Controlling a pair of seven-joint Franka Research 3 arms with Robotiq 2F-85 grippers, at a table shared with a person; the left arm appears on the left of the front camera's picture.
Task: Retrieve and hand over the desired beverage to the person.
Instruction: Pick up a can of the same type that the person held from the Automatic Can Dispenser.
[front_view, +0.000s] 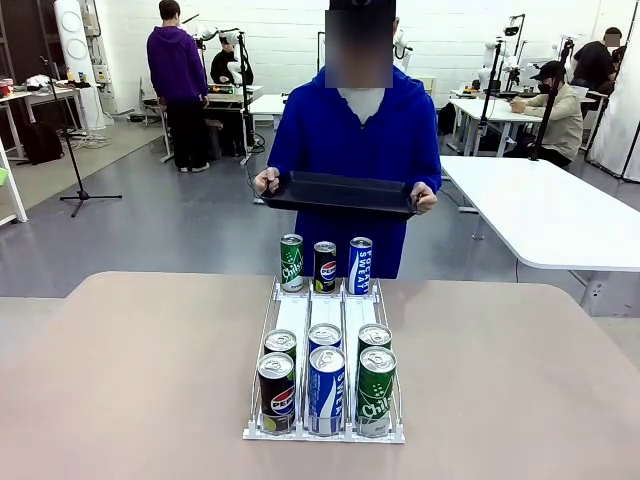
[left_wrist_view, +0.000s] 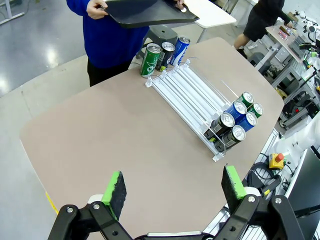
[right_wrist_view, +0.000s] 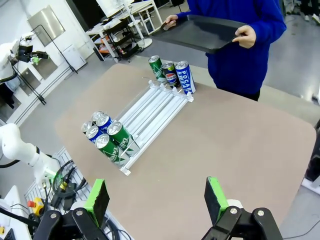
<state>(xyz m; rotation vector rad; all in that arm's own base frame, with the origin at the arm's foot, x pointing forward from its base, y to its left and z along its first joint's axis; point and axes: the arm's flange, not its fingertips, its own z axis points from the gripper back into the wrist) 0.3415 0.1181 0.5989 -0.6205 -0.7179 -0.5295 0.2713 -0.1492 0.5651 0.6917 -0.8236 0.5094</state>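
The person (front_view: 345, 130) in a bright blue hoodie stands at the table's far side and holds a black tray (front_view: 340, 193) in both hands. A clear three-lane can rack (front_view: 300, 315) runs down the middle of the table. At its far end stand a green can (front_view: 291, 263), a black Pepsi can (front_view: 325, 266) and a blue Pocari Sweat can (front_view: 360, 265). Several cans crowd its near end, with a black Pepsi (front_view: 276, 392), a blue Pocari Sweat (front_view: 326, 390) and a green can (front_view: 376, 390) in front. My left gripper (left_wrist_view: 173, 184) hangs open high above the table. My right gripper (right_wrist_view: 156, 197) is open too, equally high and empty.
The beige table (front_view: 120, 380) has wide bare areas on both sides of the rack. A white table (front_view: 540, 215) stands behind at the right. Other people, one in purple (front_view: 178, 80), are at benches far back.
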